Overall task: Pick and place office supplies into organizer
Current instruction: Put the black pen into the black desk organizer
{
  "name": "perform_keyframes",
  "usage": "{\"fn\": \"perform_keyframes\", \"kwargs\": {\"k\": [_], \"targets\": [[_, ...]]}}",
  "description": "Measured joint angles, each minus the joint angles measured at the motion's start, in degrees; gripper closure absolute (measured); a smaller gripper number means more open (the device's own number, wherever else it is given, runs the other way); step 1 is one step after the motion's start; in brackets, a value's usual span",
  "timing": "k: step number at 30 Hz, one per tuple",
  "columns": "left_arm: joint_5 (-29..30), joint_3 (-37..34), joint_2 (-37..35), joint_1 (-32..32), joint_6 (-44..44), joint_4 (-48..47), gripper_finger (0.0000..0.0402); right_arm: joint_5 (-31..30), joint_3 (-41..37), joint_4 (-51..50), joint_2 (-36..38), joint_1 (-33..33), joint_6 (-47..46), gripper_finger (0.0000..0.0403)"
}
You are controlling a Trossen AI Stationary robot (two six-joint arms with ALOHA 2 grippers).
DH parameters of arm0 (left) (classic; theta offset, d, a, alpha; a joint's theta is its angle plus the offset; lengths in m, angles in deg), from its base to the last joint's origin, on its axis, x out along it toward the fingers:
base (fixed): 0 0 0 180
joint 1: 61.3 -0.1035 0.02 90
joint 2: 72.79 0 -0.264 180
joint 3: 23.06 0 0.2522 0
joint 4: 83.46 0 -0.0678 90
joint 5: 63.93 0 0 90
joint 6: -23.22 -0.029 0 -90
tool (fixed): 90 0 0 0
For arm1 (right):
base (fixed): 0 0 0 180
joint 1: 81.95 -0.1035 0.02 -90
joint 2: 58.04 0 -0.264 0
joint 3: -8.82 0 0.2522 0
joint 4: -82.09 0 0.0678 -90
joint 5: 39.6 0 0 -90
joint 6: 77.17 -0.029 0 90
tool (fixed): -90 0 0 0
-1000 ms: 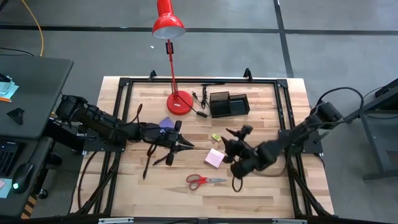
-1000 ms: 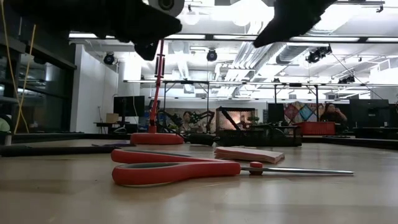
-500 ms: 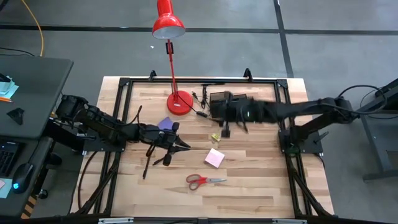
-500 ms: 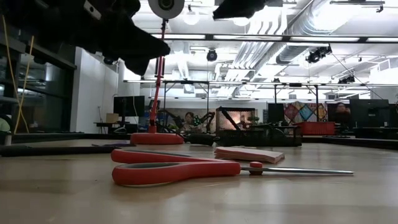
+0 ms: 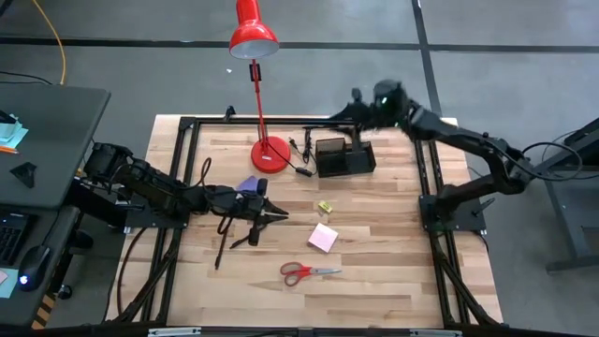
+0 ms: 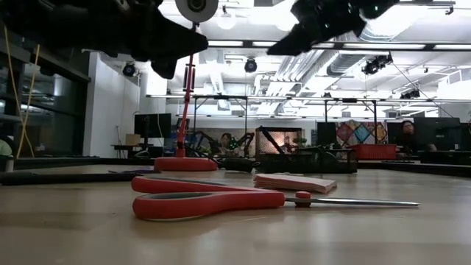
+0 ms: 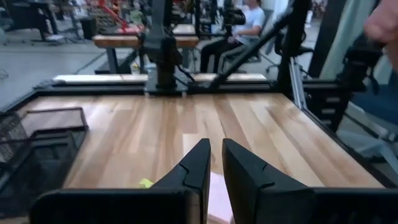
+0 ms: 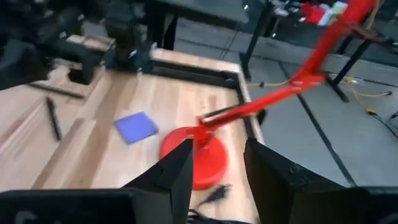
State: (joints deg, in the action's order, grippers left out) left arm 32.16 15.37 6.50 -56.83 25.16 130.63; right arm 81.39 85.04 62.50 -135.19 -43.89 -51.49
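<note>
Clearly the right gripper (image 5: 358, 105) hangs over the table's far edge just behind the organizer (image 5: 344, 156), fingers (image 8: 177, 168) apart and empty; swinging back it could clip the lamp (image 5: 254, 37). Left gripper (image 5: 276, 215), pressed together, hovers beside the pens (image 5: 245, 240).

Two dark, near-black arms are seen, each built of slim tubular links joined by bulkier rounded joints. Black cables are looped along the right arm and trail off past the table edge. A small green light is shown near the right gripper (image 5: 360, 108). The left gripper (image 5: 276, 217) is formed of two tapering matte-black fingers (image 7: 198, 167) with flat, angular faces. The right arm's fingers (image 8: 176, 169) are equally dark and wedge-shaped.
</note>
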Motion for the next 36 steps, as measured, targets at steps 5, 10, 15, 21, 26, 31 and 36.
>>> {"fn": "perform_keyframes", "kwargs": {"k": [5, 10, 15, 21, 26, 31, 36], "targets": [[-2.3, 0.0, 0.0, -2.2, 4.1, 0.5, 0.0369, 11.3, 0.0, 0.9, -2.2, 9.6, 0.1, 0.0272], [-11.5, -3.3, 0.0, -10.1, 9.5, 5.3, 0.0369, 2.4, 0.0, -0.9, -3.5, 13.7, -4.3, 0.0272], [-15.7, -7.6, 0.0, -18.6, 9.2, 13.1, 0.0369, -11.5, 0.0, -4.7, -3.8, 14.5, -4.2, 0.0272], [-20.5, -9.5, 0.0, -27.5, 13.6, 17.3, 0.0369, -8.3, 0.0, -1.1, -5.0, 14.1, -1.8, 0.0274], [-23.8, -9.5, 0.0, -28.9, 15.3, 19.5, 0.0369, 9.3, 0.0, 3.1, -9.4, 13.9, 5.9, 0.0274], [-24.0, -9.5, 0.0, -28.8, 15.3, 19.4, 0.0369, 10.5, 0.3, 9.8, -16.8, 14.5, 6.6, 0.0274], [-27.2, -9.5, 0.0, -28.8, 16.2, 19.4, 0.0369, 15.6, 4.3, 7.8, -23.5, 16.1, 9.3, 0.0276]]}}
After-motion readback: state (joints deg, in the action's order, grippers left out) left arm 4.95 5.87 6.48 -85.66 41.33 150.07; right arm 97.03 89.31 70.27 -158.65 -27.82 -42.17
